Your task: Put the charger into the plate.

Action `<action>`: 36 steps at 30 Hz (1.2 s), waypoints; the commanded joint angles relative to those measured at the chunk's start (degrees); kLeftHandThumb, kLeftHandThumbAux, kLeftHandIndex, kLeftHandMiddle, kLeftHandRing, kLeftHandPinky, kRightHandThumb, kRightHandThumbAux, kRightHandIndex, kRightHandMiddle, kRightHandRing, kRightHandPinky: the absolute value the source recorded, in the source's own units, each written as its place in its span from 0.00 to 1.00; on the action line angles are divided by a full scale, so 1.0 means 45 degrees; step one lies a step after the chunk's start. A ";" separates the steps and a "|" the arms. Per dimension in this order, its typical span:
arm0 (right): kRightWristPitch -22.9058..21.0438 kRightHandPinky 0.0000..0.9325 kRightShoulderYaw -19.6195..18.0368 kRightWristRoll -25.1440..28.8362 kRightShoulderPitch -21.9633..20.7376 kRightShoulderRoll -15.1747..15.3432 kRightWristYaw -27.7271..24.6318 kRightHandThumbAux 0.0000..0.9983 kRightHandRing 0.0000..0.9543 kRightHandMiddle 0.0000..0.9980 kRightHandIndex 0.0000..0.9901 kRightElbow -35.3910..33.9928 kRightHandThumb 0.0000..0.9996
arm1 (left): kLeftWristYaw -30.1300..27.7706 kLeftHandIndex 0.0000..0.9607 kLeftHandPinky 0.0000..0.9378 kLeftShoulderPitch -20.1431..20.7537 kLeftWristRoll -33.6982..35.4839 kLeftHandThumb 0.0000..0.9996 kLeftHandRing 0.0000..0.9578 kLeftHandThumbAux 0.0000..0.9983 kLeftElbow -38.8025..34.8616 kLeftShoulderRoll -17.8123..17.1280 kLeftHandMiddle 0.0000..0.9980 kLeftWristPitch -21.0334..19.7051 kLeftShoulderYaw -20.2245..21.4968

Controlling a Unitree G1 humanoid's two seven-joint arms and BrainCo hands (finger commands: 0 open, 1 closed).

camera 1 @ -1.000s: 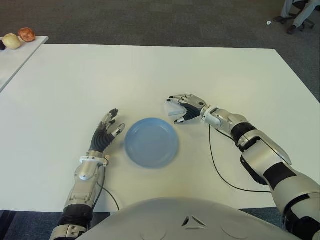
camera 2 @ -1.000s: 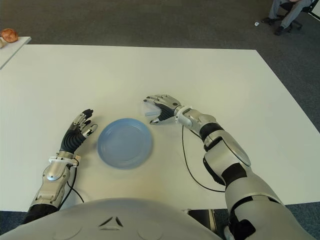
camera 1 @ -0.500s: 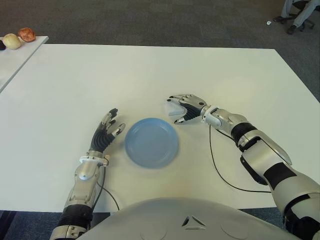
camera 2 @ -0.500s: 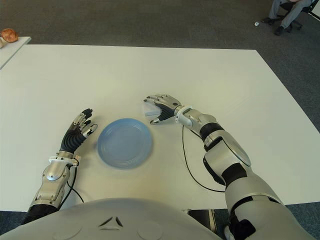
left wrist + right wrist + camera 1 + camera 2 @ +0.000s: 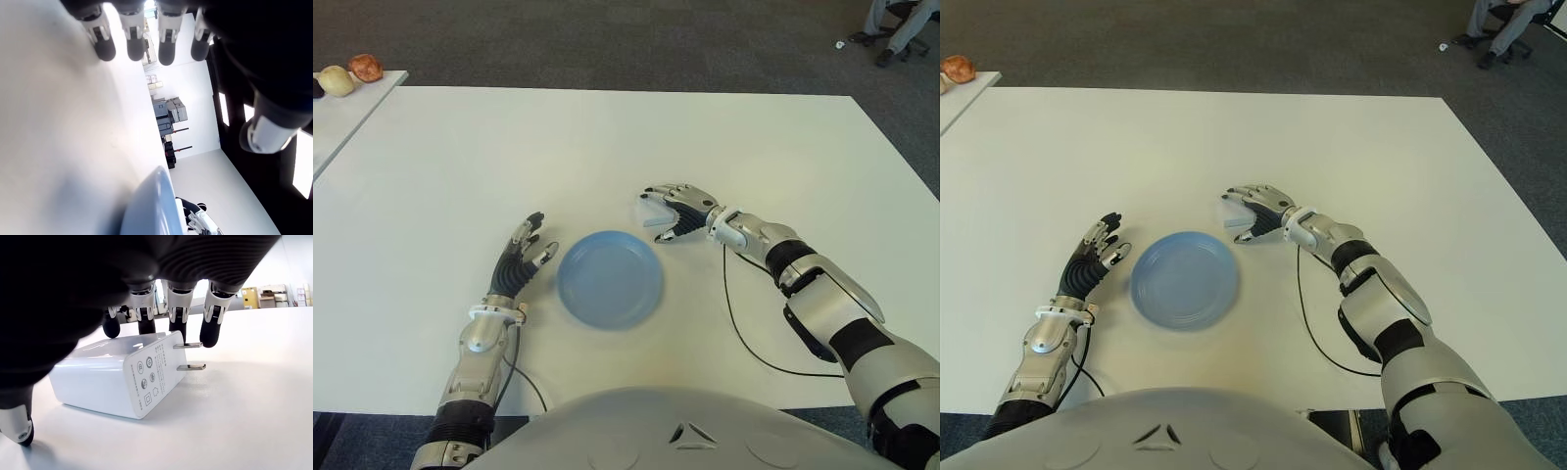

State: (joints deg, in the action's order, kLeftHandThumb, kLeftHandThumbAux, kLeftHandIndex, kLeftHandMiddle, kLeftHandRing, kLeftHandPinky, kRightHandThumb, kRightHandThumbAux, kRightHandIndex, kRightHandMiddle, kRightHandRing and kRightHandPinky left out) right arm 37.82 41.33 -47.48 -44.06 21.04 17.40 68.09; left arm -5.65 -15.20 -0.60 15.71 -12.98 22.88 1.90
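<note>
A white charger (image 5: 117, 377) with two metal prongs lies flat on the white table (image 5: 607, 147), just beyond the right rim of the blue plate (image 5: 570, 294). My right hand (image 5: 664, 217) is cupped over the charger (image 5: 655, 222). Its fingertips (image 5: 213, 335) reach down past the charger's far side, and the thumb (image 5: 17, 426) stands at the near side, apart from it. The charger is not lifted. The plate holds nothing. My left hand (image 5: 521, 257) shows to the left of the plate with its fingers spread, holding nothing.
A black cable (image 5: 739, 328) runs from my right forearm across the table toward its near edge. A second table (image 5: 352, 103) at the far left carries a few round objects (image 5: 337, 80). A person's legs (image 5: 901, 24) show at the far right on the carpet.
</note>
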 commanded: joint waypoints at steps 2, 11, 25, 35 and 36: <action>-0.0010 0.16 0.0010 -0.0103 0.0101 0.0007 -0.0065 0.56 0.12 0.09 0.00 0.0090 0.00 | -0.0211 0.10 0.07 -0.0682 -0.0140 0.00 0.08 0.58 0.0535 -0.0056 0.09 -0.0894 -0.0035; -0.0075 0.16 -0.0013 -0.0059 0.0105 -0.0045 -0.0172 0.56 0.11 0.08 0.00 0.0111 0.00 | -0.0234 0.09 0.07 -0.0668 -0.0097 0.00 0.07 0.58 0.0545 -0.0049 0.09 -0.0932 -0.0024; -0.0077 0.17 -0.0086 0.0010 0.0168 -0.0256 0.0157 0.58 0.12 0.09 0.00 0.0132 0.00 | -0.0215 0.09 0.07 -0.0643 -0.0141 0.00 0.08 0.58 0.0602 -0.0064 0.10 -0.0852 -0.0030; 0.0049 0.17 -0.0107 0.0011 0.0194 -0.0373 0.0684 0.62 0.12 0.09 0.00 0.0141 0.04 | -0.0173 0.09 0.08 -0.0717 -0.0202 0.00 0.08 0.58 0.0398 -0.0038 0.10 -0.0982 -0.0070; 0.0062 0.17 -0.0106 0.0013 0.0195 -0.0380 0.0698 0.62 0.12 0.09 0.00 0.0147 0.04 | -0.0181 0.10 0.08 -0.0719 -0.0192 0.00 0.08 0.58 0.0376 -0.0035 0.10 -0.1019 -0.0071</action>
State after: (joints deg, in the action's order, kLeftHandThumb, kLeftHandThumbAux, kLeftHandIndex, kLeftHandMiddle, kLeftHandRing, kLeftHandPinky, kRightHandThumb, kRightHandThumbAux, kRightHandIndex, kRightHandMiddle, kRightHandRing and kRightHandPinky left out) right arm 37.82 40.92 -47.16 -43.98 19.96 20.44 68.35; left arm -5.65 -15.30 -0.66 15.50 -12.98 22.75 1.90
